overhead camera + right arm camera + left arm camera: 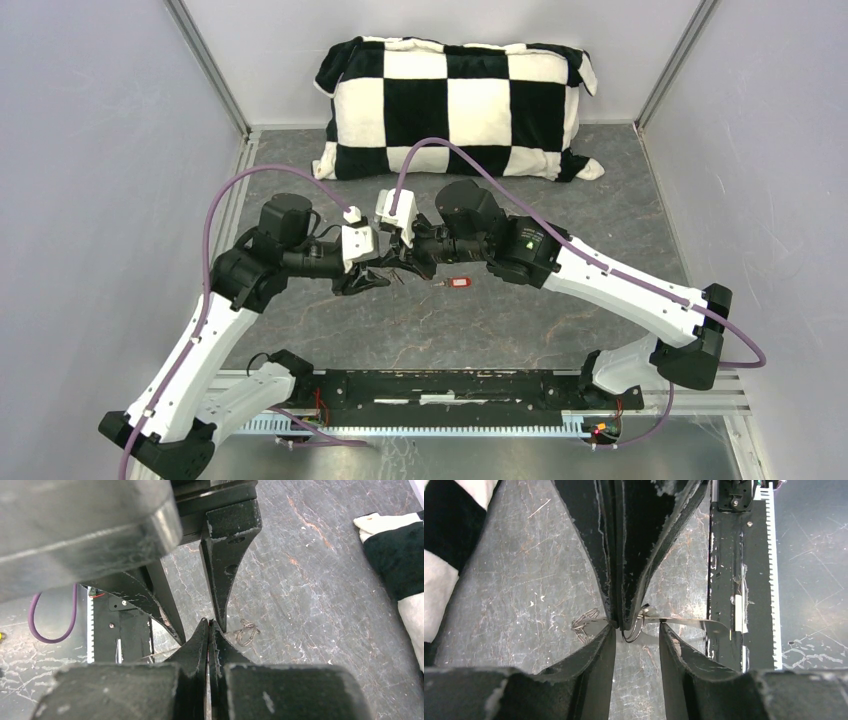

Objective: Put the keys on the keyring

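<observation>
On scratched grey tabletop (620, 180), pale walls (100, 150): left end effector (637, 627) part-open, right end effector (210, 625) shut on keyring (630, 640).

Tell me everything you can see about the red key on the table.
The red key is tiny: a flat, plastic-looking red tag head with a small dark bit at its left end, likely the blade. It lies flat on the grey table, on the near side of the right arm. Nothing seems to touch it.
</observation>
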`<state>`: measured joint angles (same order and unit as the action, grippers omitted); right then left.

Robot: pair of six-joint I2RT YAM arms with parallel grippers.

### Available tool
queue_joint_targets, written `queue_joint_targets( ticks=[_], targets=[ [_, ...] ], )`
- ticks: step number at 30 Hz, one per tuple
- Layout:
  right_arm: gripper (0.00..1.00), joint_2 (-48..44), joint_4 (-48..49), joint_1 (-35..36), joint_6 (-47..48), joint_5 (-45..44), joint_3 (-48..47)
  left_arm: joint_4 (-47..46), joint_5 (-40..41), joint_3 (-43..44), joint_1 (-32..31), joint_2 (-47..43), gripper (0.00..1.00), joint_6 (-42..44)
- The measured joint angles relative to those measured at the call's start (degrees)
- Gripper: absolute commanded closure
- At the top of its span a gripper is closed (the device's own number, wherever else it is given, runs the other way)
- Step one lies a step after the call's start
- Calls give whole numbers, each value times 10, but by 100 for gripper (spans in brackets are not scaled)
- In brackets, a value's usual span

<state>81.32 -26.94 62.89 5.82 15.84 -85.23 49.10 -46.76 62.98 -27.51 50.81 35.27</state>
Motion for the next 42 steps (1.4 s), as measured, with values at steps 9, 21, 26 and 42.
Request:
queue_joint_targets(
  ticks=[9,21,26,42],
  targets=[
    [100,-2,-1,0,0,10,8,1,-13,3,0,-9,81,1],
    [96,-2,-6,0,1,28,8,33,-21,23,0,7,98,40],
    [66,-3,-5,1,0,20,8,51,-29,28,0,9,98,69],
    [48,-198,194,-97,-33,109,189,-261,-117,-71,0,-69,98,-199]
  ],
)
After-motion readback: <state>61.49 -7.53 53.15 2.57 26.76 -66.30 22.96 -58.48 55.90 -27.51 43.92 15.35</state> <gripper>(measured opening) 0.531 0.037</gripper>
